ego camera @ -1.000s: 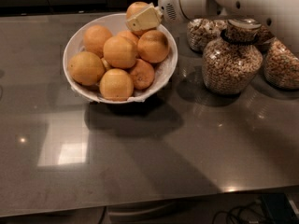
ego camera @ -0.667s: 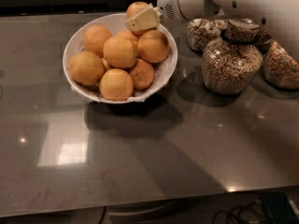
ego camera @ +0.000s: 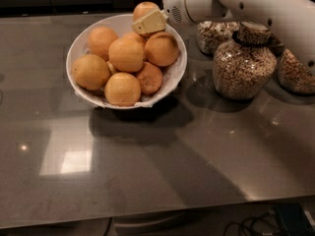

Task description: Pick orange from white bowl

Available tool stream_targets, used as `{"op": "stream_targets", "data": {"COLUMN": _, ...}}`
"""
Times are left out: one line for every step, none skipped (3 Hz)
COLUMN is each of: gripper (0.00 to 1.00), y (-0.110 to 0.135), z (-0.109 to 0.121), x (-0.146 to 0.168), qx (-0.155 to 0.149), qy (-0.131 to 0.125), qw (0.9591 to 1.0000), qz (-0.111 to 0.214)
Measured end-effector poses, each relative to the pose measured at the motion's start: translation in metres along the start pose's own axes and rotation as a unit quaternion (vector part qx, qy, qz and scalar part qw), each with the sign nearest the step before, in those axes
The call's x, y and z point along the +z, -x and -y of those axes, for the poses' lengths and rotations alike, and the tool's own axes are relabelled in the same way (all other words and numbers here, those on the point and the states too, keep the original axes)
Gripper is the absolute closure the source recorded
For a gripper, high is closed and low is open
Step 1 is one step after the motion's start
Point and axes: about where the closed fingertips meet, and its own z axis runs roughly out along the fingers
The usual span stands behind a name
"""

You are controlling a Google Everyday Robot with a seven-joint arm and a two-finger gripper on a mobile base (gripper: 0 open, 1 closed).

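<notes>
Orange (ego camera: 143, 8) nearest the gripper sits at the back of the pile in the white bowl (ego camera: 175, 75), in the upper middle of the frame. The gripper (ego camera: 149, 22) reaches in from the upper right, and its pale tip lies across the fruit's lower front, apparently touching it. Whether it is clenched on the fruit or released, I cannot tell. I judge the fruit firm, smooth-skinned, fairly heavy and apt to roll, so a hold across its widest girth looks safest. Other oranges crowd just below it
</notes>
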Motion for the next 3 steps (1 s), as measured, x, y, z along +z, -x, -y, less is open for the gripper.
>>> {"op": "stream_targets", "data": {"gripper": 0.27, "y": -0.002, "z": -0.003, "x": 0.009, "qx": 0.005, "qy": 0.013, "qw": 0.9999, "qz": 0.000}}
{"op": "stream_targets", "data": {"gripper": 0.27, "y": -0.003, "z": -0.006, "x": 0.016, "qx": 0.007, "qy": 0.023, "qw": 0.9997, "qz": -0.001}}
{"op": "stream_targets", "data": {"gripper": 0.46, "y": -0.003, "z": -0.008, "x": 0.021, "qx": 0.008, "qy": 0.029, "qw": 0.9995, "qz": -0.001}}
